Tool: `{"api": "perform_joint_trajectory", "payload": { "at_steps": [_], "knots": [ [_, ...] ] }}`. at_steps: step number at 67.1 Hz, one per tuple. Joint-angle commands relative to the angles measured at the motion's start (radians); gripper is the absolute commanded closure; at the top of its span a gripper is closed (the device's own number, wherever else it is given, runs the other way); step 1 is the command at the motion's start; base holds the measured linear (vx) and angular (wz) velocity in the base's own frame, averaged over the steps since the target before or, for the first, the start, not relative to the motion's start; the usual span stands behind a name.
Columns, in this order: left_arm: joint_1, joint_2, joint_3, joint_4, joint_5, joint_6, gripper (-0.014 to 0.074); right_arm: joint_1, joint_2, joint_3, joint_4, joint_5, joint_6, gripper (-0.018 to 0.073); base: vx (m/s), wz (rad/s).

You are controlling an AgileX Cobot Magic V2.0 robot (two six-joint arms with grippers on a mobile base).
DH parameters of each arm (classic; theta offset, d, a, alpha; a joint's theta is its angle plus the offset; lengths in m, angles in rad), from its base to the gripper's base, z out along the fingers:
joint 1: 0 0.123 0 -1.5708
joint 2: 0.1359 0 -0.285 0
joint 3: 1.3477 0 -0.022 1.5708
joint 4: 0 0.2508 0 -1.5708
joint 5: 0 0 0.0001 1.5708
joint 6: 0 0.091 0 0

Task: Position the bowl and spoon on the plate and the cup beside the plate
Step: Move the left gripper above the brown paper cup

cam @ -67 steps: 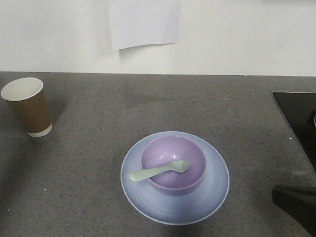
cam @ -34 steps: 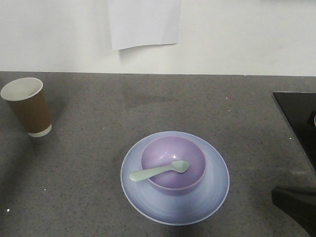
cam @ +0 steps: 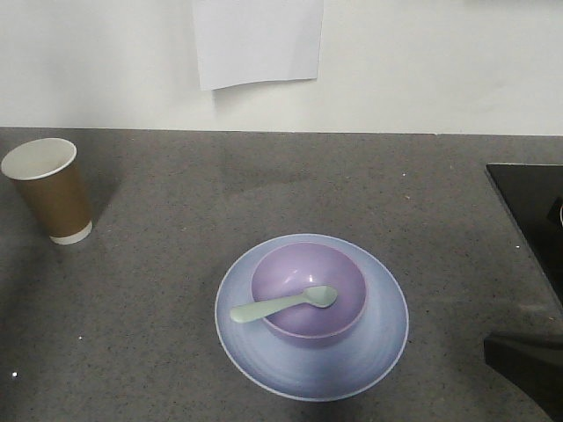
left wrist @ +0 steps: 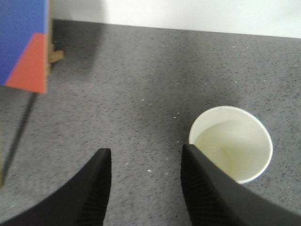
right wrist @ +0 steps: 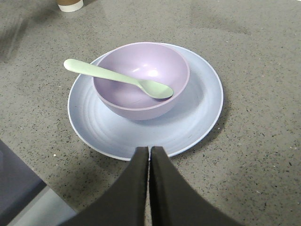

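Bowl: round, lilac-purple, plain, seated upright at the centre of the plate, narrower than it. Plate: round, pale blue-lavender, flat with a shallow raised rim, lying on the desk toward its near edge, roughly midway between the left and right sides. Spoon: small, pale mint-green, one piece; its scoop lies inside the bowl and its rounded handle crosses the bowl's left rim, overhanging the plate. Cup: brown kraft paper, tapered, white inside, white rolled rim and white base band, standing upright near the desk's left edge, well apart from the plate. Markings: no brand, label or legible writing on any item; a blank white sheet hangs on the wall behind the desk. Left gripper: black fingers spread wide with bare desk between them, holding nothing; the right finger's outer edge is just beside the cup's rim, which the wrist view shows from above. Right gripper: black fingers pressed together, nothing between them, tips over bare desk to the right of the plate, pointing toward the bowl.
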Motion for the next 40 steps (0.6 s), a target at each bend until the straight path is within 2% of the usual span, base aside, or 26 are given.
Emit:
{"api": "perform_joint_trajectory", "payload": {
  "at_steps": [1, 8, 24, 40],
  "knots": [
    [0.004, 0.036, -0.058, -0.044, -0.044, 0.014, 0.0253, -0.001, 0.004, -0.028, 0.027, -0.051, -0.005, 0.0564, 0.00, 0.00],
    [0.004, 0.099, -0.060, -0.055, -0.042, 0.012, 0.0253, -0.001, 0.004, -0.028, 0.027, -0.051, -0.005, 0.0564, 0.00, 0.00],
    [0.004, 0.188, -0.060, -0.184, -0.039, 0.061, 0.0253, -0.001, 0.004, -0.028, 0.027, -0.051, -0.005, 0.0564, 0.00, 0.00],
    [0.004, 0.207, -0.059, -0.165, -0.028, 0.061, 0.0253, -0.001, 0.004, -0.028, 0.027, -0.038, -0.005, 0.0564, 0.00, 0.00]
  ]
}}
